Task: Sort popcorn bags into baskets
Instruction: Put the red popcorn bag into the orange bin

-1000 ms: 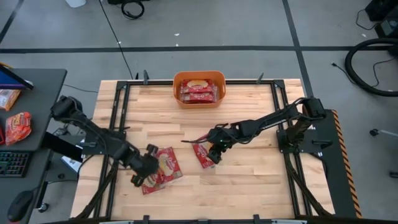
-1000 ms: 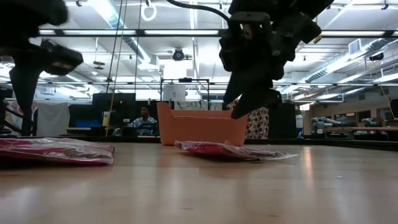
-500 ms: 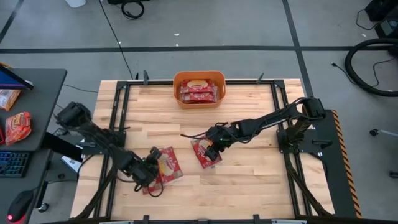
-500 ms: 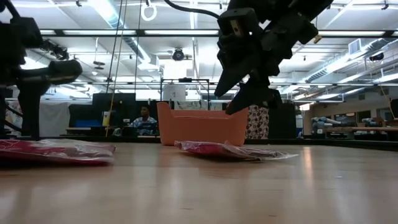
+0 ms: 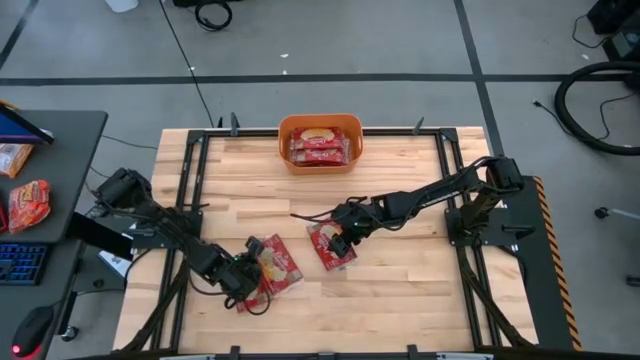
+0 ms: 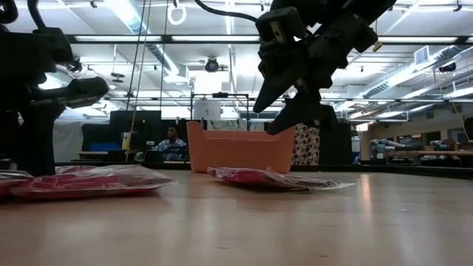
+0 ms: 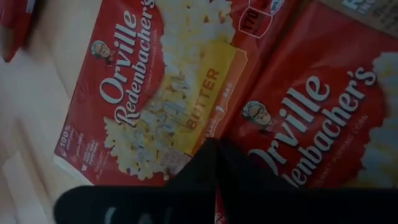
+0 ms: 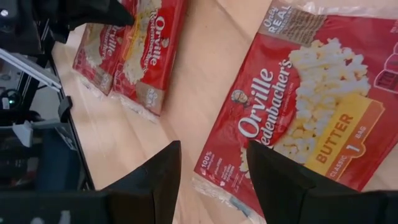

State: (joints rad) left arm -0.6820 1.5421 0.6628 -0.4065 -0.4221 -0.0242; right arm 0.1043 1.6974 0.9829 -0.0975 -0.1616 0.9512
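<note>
Overlapping red popcorn bags point(image 5: 277, 265) lie flat near the table's front left, also seen in the low view point(image 6: 89, 181). My left gripper point(image 5: 252, 283) is down on their near-left side, shut. One more popcorn bag point(image 5: 332, 246) lies flat at mid-table. My right gripper point(image 5: 341, 229) hovers open just above it, and its fingers point(image 8: 155, 180) frame the bag's end point(image 8: 292, 118) without touching. The orange basket point(image 5: 320, 117) stands at the far edge with bags inside. My left gripper has its two fingers closed together at the long edge point(image 7: 219, 127) of the top bag, where it overlaps the bag beside it. The fingers come slanting down from the table's left. Their tips hide the spot between them. The bags rest on the table.
A grey desk at the left holds a keyboard and an orange-red snack packet point(image 5: 28, 205). Black frame rails point(image 5: 190, 170) run along the table's sides. Bare wood lies at the front right. A person point(image 6: 172, 140) sits far behind the basket point(image 6: 240, 151).
My left gripper has gone down onto the overlapping bags, and has shut there. Those bags have slid slightly toward the table's right and sit a bit bunched. My right gripper hovers over the middle bag, still open.
</note>
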